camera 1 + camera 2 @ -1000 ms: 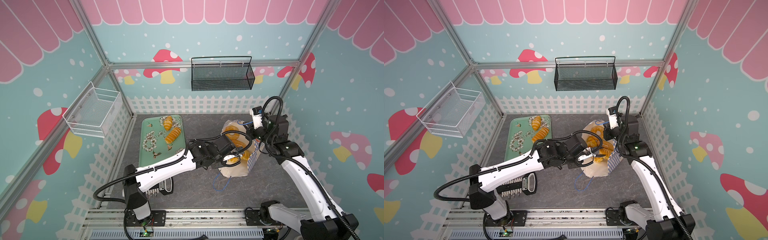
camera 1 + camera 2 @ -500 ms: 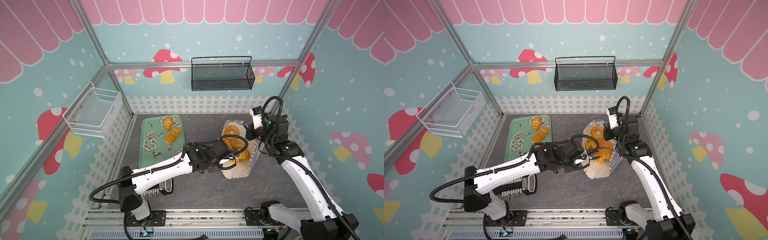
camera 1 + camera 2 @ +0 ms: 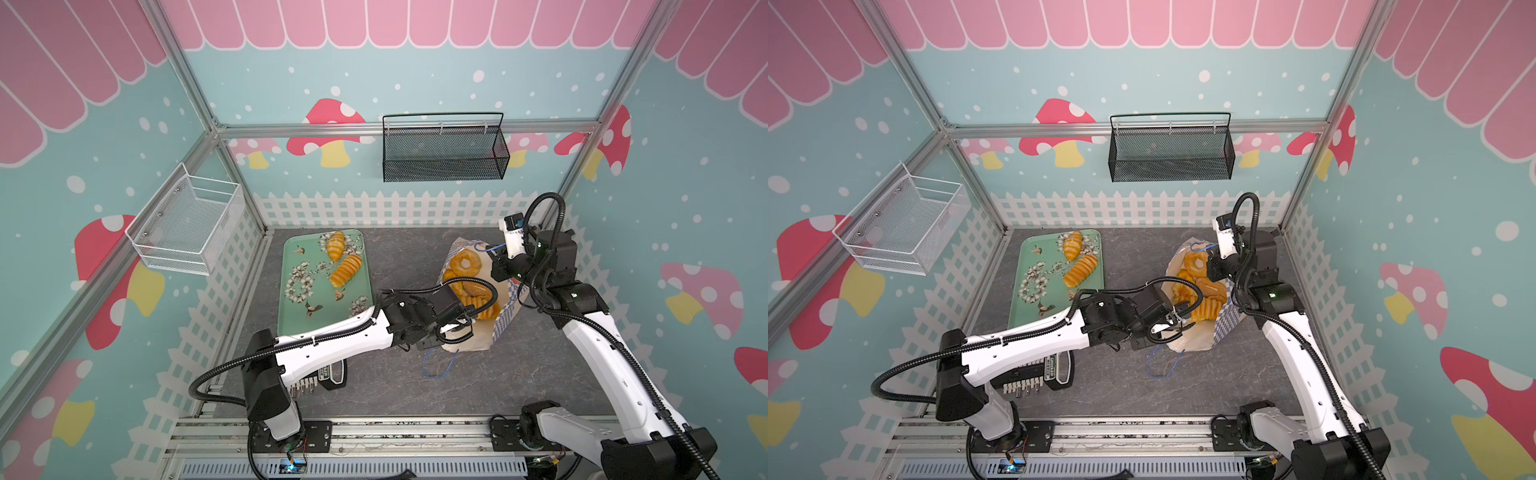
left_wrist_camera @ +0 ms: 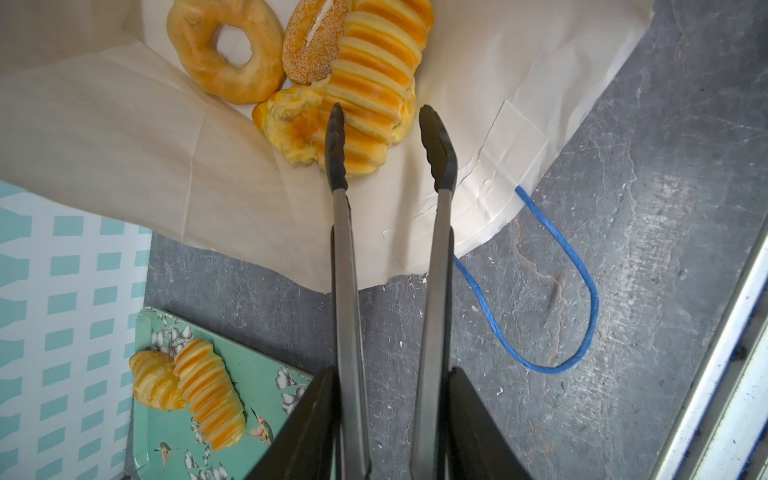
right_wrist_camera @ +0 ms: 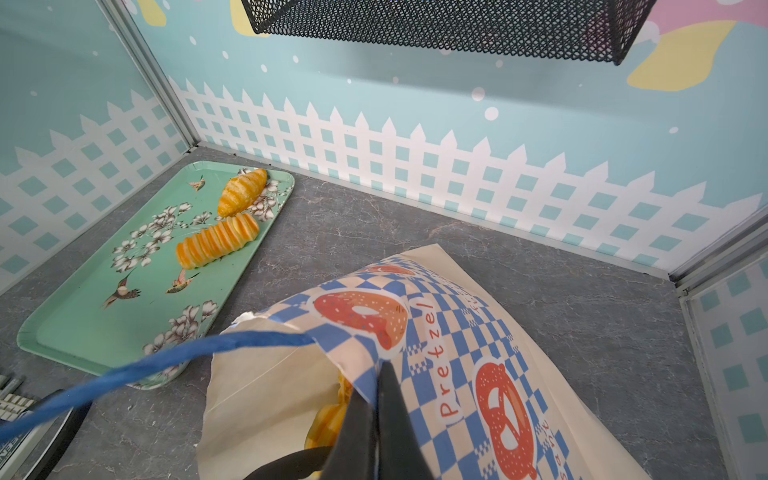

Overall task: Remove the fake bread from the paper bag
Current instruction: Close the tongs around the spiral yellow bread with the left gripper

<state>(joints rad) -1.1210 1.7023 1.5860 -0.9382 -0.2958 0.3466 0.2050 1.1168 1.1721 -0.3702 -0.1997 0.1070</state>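
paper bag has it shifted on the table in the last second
Only slightly. The paper bag keeps nearly the same gap to the green tray in both top views, and its loose blue handle has shifted slightly toward the back.

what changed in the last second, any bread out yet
The left arm drew back slightly from the bag, then came forward again, and the tongs in the left tool have opened; their tips now sit either side of the end of the ribbed loaf, gripping nothing. Nothing has come out. The right tool stays shut on the bag's rim; the bag has shifted a little, and the tray is unchanged.
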